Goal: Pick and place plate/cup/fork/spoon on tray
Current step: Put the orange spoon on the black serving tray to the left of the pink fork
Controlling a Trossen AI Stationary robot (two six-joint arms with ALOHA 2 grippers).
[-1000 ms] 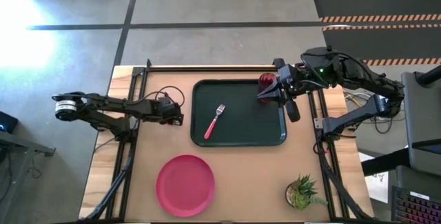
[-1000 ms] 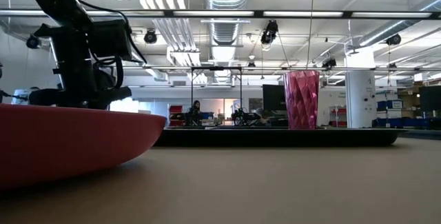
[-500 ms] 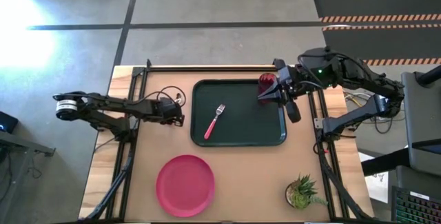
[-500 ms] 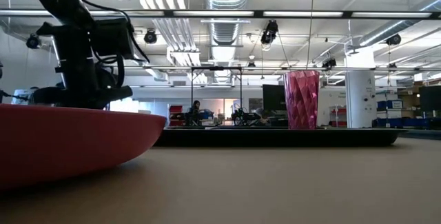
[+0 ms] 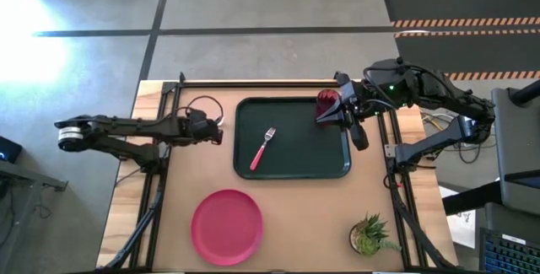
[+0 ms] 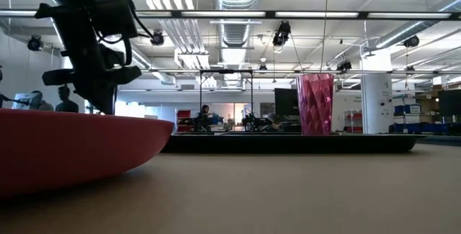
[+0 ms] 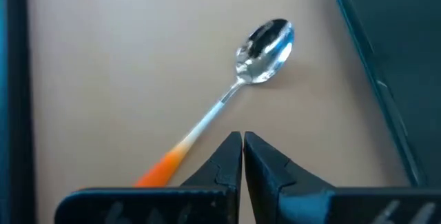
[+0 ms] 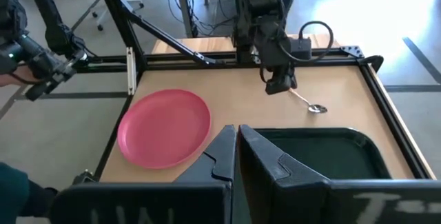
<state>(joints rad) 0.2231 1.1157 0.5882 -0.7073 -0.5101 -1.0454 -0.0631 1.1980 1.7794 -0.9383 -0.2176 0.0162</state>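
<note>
The left pincer (image 7: 242, 156), fingertips pressed together on nothing, hangs over the spoon (image 7: 227, 100), whose orange handle end is cut off behind it; it has risen off the desk (image 5: 287, 206) since a second ago. Beyond it, the right pincer (image 5: 340, 110), also closed and empty, sits just beside the cup (image 5: 326, 104) in the tray (image 5: 291, 166)'s far corner.
</note>
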